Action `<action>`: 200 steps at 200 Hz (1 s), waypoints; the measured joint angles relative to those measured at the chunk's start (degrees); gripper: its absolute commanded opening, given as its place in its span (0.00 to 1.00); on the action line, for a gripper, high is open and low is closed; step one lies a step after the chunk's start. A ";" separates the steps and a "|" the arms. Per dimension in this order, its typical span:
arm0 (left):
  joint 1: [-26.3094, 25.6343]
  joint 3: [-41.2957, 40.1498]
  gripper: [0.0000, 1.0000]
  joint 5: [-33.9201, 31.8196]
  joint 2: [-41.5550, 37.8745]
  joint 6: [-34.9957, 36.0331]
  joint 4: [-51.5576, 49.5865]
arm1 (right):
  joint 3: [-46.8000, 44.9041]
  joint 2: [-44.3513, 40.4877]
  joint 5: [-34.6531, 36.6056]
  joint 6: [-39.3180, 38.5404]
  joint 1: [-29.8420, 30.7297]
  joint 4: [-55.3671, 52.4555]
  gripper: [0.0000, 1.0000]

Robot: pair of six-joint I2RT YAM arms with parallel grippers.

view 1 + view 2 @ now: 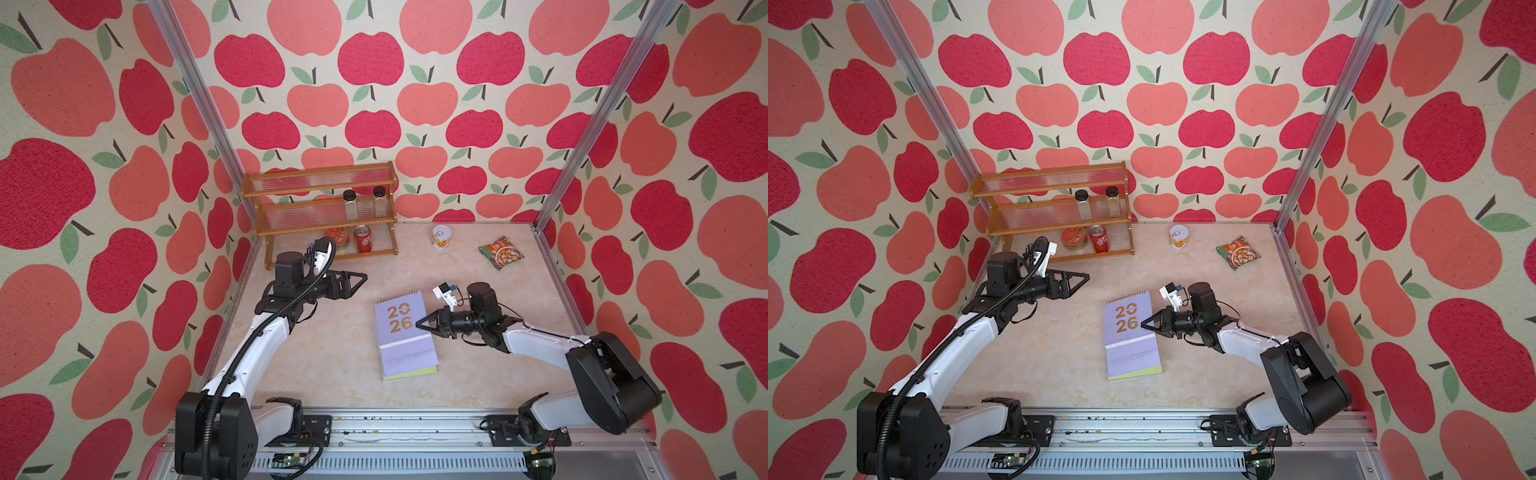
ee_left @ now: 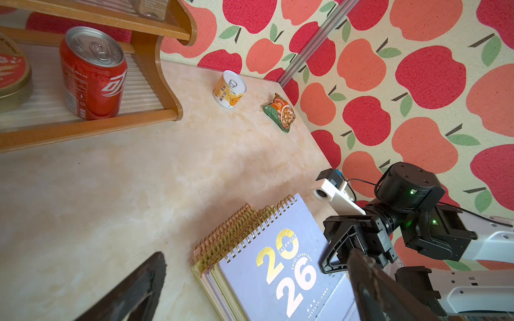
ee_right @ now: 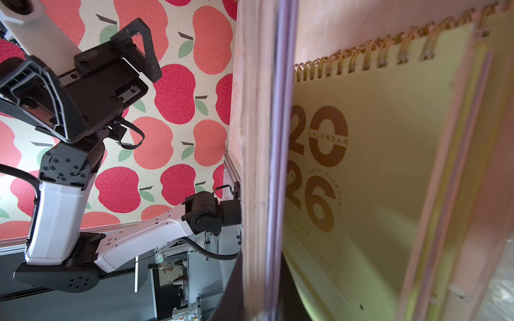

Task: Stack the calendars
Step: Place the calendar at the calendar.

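The calendars lie in one pile mid-table in both top views, with a lilac one [image 1: 401, 328] [image 1: 1128, 324] showing gold "20 26" on top. A yellow-green edge [image 1: 415, 372] peeks out at the near end. In the left wrist view the lilac cover [image 2: 278, 266] tops several fanned gold spirals [image 2: 222, 236]. My right gripper [image 1: 419, 322] [image 1: 1143, 323] [image 3: 261, 291] is shut on the lilac calendar's right edge [image 3: 278, 139], raising it off the yellow-green cover [image 3: 389, 166] below. My left gripper [image 1: 357, 282] [image 1: 1079, 282] [image 2: 258, 261] hangs open and holds nothing, to the pile's far left.
A wooden rack [image 1: 320, 178] stands at the back left with two jars [image 1: 351, 205], a red can [image 1: 362, 239] [image 2: 91, 75] and a flat tin [image 1: 336, 237]. A yellow can [image 1: 441, 237] [image 2: 229, 89] and a green snack packet [image 1: 500, 252] [image 2: 279, 111] lie at the back right.
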 measured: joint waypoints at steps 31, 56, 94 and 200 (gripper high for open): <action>-0.09 0.00 1.00 0.02 -0.04 0.09 -0.09 | -0.31 0.96 0.33 0.63 0.59 1.64 0.00; -0.26 0.00 1.00 0.15 -0.15 0.20 -0.48 | -0.33 1.62 0.37 0.70 0.90 2.75 0.00; -0.63 0.00 1.00 0.44 -0.20 0.48 -0.87 | -0.39 1.70 0.81 0.85 1.01 3.21 0.00; -0.98 0.00 1.00 0.61 -0.20 1.49 -0.92 | -2.08 1.70 0.83 0.83 1.01 4.85 0.00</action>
